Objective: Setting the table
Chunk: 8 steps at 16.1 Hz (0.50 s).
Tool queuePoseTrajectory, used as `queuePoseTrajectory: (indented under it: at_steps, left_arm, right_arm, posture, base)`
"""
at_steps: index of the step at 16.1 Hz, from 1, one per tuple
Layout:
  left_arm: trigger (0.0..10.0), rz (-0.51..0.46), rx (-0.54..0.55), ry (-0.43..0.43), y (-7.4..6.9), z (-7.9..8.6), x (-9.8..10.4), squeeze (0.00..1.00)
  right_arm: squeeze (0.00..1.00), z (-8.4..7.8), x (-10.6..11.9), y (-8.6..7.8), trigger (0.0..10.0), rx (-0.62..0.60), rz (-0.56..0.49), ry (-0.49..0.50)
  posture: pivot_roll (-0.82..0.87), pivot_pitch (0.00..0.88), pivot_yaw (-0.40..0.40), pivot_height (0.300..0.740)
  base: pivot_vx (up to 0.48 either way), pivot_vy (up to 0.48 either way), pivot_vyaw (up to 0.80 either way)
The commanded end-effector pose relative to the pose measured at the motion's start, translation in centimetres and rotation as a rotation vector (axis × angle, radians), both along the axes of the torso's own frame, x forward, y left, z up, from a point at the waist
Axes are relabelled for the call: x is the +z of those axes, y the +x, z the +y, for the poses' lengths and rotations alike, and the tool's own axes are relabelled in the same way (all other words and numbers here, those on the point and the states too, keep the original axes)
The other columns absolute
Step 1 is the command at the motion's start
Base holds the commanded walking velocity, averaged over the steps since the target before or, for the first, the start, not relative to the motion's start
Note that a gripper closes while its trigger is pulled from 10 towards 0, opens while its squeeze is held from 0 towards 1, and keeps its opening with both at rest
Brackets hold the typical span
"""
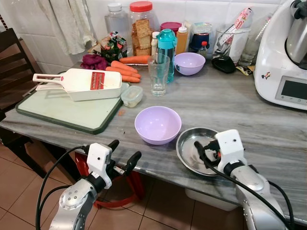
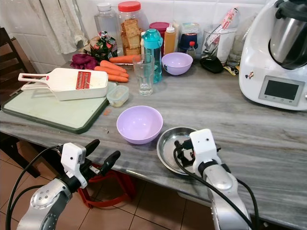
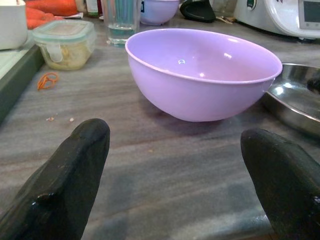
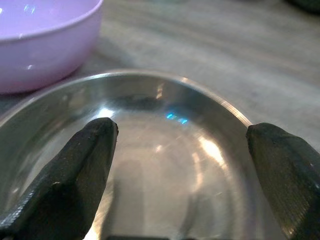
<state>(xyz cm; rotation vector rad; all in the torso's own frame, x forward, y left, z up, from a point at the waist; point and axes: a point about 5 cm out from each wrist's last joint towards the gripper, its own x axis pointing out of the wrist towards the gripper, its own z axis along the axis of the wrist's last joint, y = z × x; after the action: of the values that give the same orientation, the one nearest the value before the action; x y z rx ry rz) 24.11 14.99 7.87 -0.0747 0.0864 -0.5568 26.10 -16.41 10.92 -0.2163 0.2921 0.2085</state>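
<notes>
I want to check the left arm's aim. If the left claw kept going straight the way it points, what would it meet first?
Most likely the near lilac bowl. The left claw, open, sits at the table edge with bare tabletop ahead, then the bowl roughly centred in its line.

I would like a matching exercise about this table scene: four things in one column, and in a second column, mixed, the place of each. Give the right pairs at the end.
Things:
1. white slicer
2. near purple bowl
3. right gripper
4. far purple bowl

Places:
A. over the steel plate
B. at the back, beside the teal bottle
C. on the green cutting board
D. between the cutting board and the steel plate

Pairs: 1-C, 2-D, 3-A, 4-B
</notes>
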Motion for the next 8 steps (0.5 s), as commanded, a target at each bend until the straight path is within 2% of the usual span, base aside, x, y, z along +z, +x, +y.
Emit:
queuePoseTrajectory:
  at_steps: [1,8]
  left_arm:
    - [10.0,0.014,0.005,0.016,-0.1,0.5,-0.3,0.00]
    - [10.0,0.018,-0.002,0.017,0.0,0.3,-0.4,0.00]
  right_arm:
    - [0.00,0.6,0.4,0.1,10.0,0.030,0.003,0.006]
    - [0.00,1.9,-0.9,0.2,10.0,0.076,0.099,0.043]
  posture:
    - [-0.06,0.000,0.049,0.740]
    - [-0.06,0.000,0.051,0.740]
  base:
    - [0.000,0.000,0.00]
    - [0.000,0.000,0.00]
